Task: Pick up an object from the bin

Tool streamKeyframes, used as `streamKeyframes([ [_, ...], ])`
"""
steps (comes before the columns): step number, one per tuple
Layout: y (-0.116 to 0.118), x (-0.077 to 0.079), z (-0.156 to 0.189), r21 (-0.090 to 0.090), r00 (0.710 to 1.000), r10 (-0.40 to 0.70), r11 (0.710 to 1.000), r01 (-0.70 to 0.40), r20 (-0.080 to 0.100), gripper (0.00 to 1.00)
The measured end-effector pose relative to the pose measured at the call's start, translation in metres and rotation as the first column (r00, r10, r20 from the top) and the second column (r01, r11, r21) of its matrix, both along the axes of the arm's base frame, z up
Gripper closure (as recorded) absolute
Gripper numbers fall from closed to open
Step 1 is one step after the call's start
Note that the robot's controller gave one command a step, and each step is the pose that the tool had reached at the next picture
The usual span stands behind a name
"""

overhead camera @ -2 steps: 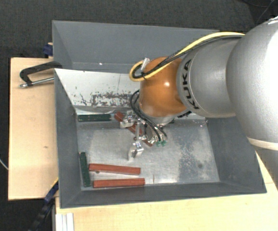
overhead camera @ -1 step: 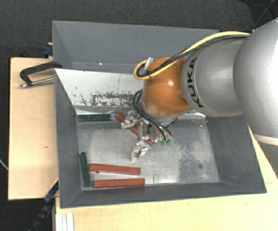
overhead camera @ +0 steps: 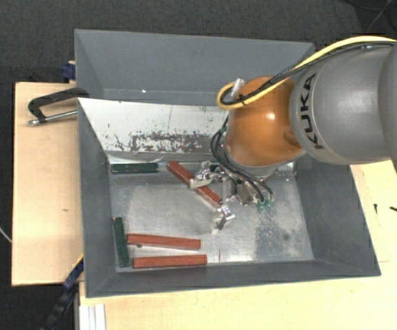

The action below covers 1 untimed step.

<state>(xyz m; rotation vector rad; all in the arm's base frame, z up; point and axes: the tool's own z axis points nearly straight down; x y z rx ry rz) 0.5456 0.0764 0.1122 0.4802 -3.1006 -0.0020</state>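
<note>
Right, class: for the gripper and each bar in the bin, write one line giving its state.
gripper: down in the bin, over the slanted red bar's lower end.
slanted red bar: lying on the floor, partly covered by the gripper.
upper front red bar: lying flat, free.
lower front red bar: lying flat, free.
left green bar: lying along the left wall.
back green bar: lying along the back wall.

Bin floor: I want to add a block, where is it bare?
Bare: the floor middle left, between the back green stick and the two front red sticks; also right of the pincer. Crowded around the slanted red stick.
</note>
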Motion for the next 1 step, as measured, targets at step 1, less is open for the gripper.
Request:
streamKeyframes([
  [1, -0.0392, 0.0101, 0.0291, 0.003, 0.997, -0.075, 0.997, 0.075, 0.012, 0.00],
])
